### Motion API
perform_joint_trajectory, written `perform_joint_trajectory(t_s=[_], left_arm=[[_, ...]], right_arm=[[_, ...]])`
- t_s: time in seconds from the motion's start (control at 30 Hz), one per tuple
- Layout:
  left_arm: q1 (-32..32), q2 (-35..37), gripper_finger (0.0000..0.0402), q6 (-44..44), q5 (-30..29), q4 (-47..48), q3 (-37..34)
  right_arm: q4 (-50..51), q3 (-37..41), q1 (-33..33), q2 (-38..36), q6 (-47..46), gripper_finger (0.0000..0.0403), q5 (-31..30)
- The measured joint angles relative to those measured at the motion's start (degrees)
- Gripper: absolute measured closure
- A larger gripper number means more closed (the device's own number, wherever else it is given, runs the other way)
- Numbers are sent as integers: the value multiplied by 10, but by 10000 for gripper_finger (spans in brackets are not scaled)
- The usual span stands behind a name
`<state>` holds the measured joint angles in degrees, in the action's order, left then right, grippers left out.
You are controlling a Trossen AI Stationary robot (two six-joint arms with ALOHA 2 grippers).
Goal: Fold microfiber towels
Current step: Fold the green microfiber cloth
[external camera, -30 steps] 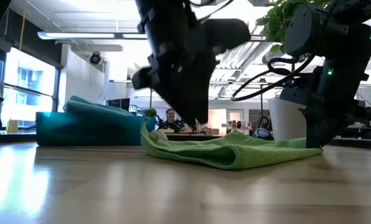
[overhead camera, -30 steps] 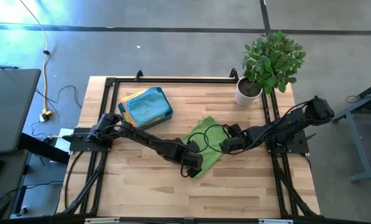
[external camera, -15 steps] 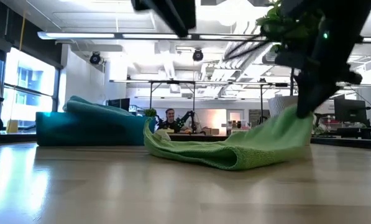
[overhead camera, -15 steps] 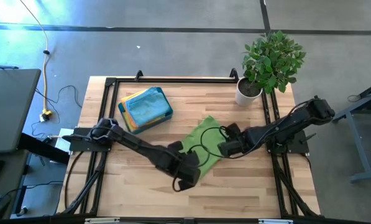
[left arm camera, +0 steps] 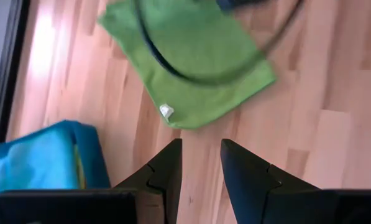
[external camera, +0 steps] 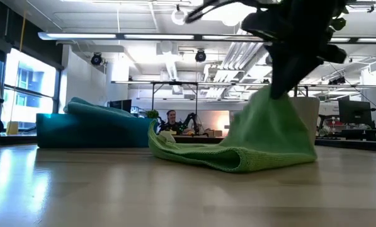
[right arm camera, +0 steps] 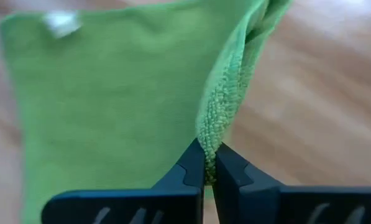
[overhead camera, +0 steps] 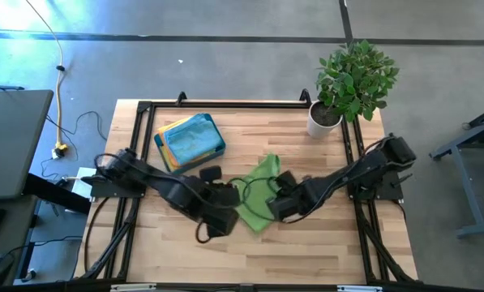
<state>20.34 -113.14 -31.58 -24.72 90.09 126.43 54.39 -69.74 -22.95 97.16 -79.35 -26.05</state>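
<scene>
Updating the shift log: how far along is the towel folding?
Done: several towels sit stacked in the teal tray. In hand: the right end effector, shut on an edge of the lime green towel, holds it raised above the part lying on the table. The left end effector hangs open beside it, holding nothing. Left: finishing this fold and stacking it.

The right gripper (right arm camera: 209, 163) has dragged the green towel's (overhead camera: 258, 197) edge up and leftward, while the left gripper (left arm camera: 199, 163) backed away.

Two dark jointed arms trailing looped black cables.
</scene>
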Motion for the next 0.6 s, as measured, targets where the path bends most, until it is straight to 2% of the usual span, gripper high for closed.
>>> perform_joint_trajectory(t_s=[0.33,0.6], left_arm=[[27,128,300,23,-17,0,0],[60,210,300,7,-57,-1,0]], right_arm=[[1,-218,-38,175,22,403,21],[-4,-334,-42,297,18,403,60]])
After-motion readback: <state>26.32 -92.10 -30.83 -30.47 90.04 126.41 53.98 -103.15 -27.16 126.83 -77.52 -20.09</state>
